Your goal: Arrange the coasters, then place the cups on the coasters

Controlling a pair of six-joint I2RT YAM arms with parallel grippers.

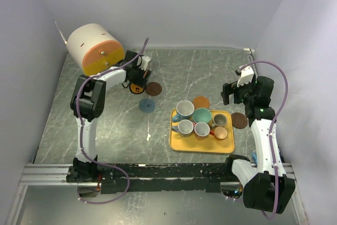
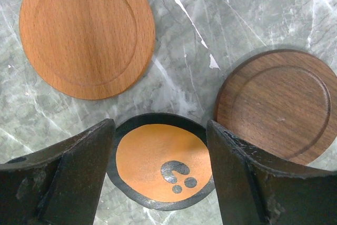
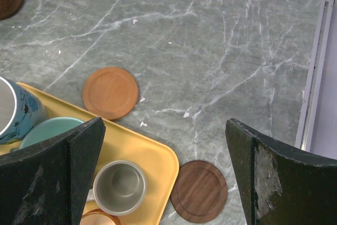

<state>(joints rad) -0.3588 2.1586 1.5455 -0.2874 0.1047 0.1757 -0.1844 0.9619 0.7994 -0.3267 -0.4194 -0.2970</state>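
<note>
My left gripper (image 2: 160, 130) is open low over the far left of the table, its fingers (image 2: 79, 172) flanking a yellow-orange coaster with a dark rim (image 2: 158, 159) that lies flat. I cannot tell whether the pads touch its rim. An orange wooden coaster (image 2: 87, 32) and a dark brown one (image 2: 276, 106) lie just beyond it. A slate blue coaster (image 1: 147, 106) sits nearer the middle. Several cups (image 1: 201, 115) stand crowded on the yellow tray (image 1: 179, 143). My right gripper (image 3: 164, 130) hangs wide open and empty above the tray's corner, over another brown coaster (image 3: 199, 191) and an orange one (image 3: 110, 92).
A big white-and-orange cylinder (image 1: 96, 48) lies in the far left corner, close behind my left arm. The right wall's frame (image 3: 316, 77) runs along the table edge near my right gripper.
</note>
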